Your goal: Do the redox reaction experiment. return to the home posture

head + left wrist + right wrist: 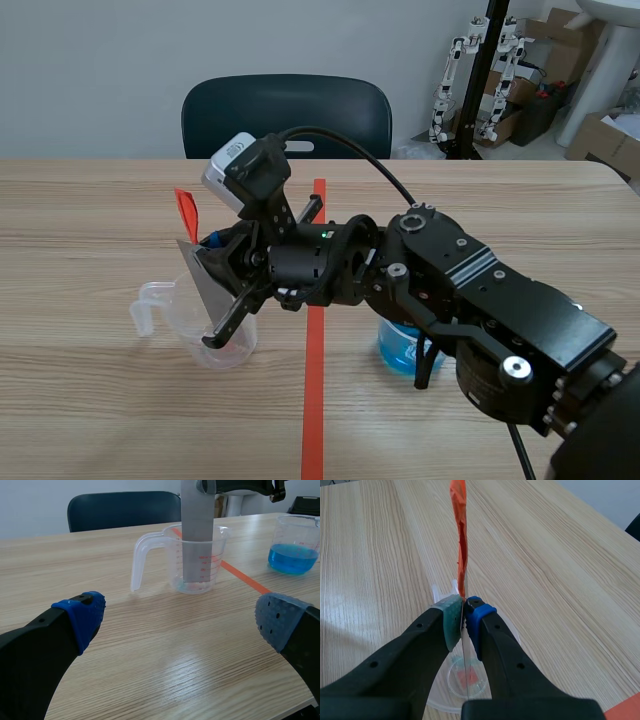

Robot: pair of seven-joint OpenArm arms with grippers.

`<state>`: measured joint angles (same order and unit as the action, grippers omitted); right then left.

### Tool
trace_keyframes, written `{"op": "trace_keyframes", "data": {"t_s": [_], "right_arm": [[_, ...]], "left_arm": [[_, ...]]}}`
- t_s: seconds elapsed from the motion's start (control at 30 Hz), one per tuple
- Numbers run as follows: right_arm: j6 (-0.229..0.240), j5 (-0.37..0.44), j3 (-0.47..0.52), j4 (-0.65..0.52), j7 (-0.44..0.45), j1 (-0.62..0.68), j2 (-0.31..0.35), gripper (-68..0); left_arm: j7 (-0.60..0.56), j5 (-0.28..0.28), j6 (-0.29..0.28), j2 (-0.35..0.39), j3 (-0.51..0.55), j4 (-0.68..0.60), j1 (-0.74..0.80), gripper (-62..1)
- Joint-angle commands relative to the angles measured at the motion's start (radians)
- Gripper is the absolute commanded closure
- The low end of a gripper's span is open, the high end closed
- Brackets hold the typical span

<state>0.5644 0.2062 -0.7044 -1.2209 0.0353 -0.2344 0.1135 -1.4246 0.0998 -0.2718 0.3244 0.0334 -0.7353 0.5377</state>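
A clear measuring cup with a handle stands left of the red tape line. A grey metal strip with an orange-red tag at its top stands in the cup, tilted. My right gripper has come across from the right and is shut on the strip above the cup. The right wrist view shows the strip edge-on between the pads, with the tag ahead and the cup below. My left gripper is open over bare table, with the cup and strip ahead of it.
A beaker of blue liquid stands right of the tape line under my right arm, and it shows as the beaker in the left wrist view too. A dark chair sits behind the table's far edge. Boxes and small robot parts are at the back right.
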Motion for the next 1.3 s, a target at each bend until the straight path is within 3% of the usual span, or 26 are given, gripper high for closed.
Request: {"op": "trace_keyframes", "data": {"t_s": [0.0, 0.73, 0.87, 1.03, 1.17, 1.23, 1.27], "right_arm": [[0.000, 0.006, 0.004, -0.010, 0.000, -0.010, 0.000, -0.6], [0.000, 0.006, 0.004, -0.010, 0.000, -0.010, 0.000, -1.2], [0.000, 0.006, 0.004, -0.010, -0.002, -0.010, 0.000, -14.1], [-0.003, 0.005, 0.004, -0.010, -0.004, -0.010, 0.000, -38.4], [-0.058, 0.006, 0.003, -0.010, -0.016, -0.015, -0.001, -61.6], [-0.080, 0.006, 0.003, -0.010, -0.028, -0.018, -0.001, -67.9], [-0.093, 0.006, 0.003, -0.010, -0.032, -0.018, -0.002, -67.9]], "left_arm": [[-0.014, -0.006, 0.000, 0.009, 0.003, -0.013, 0.010, -62.3], [-0.014, -0.006, 0.000, 0.009, 0.003, -0.013, 0.010, -62.3], [-0.014, -0.006, 0.000, 0.009, 0.003, -0.013, 0.010, -62.3], [-0.014, -0.006, 0.000, 0.009, 0.003, -0.013, 0.010, -62.3], [-0.014, -0.006, 0.000, 0.009, 0.003, -0.013, 0.010, -62.3], [-0.014, -0.006, 0.000, 0.009, 0.003, -0.013, 0.010, -62.3], [-0.014, -0.006, 0.000, 0.009, 0.003, -0.013, 0.010, -62.3]]}}
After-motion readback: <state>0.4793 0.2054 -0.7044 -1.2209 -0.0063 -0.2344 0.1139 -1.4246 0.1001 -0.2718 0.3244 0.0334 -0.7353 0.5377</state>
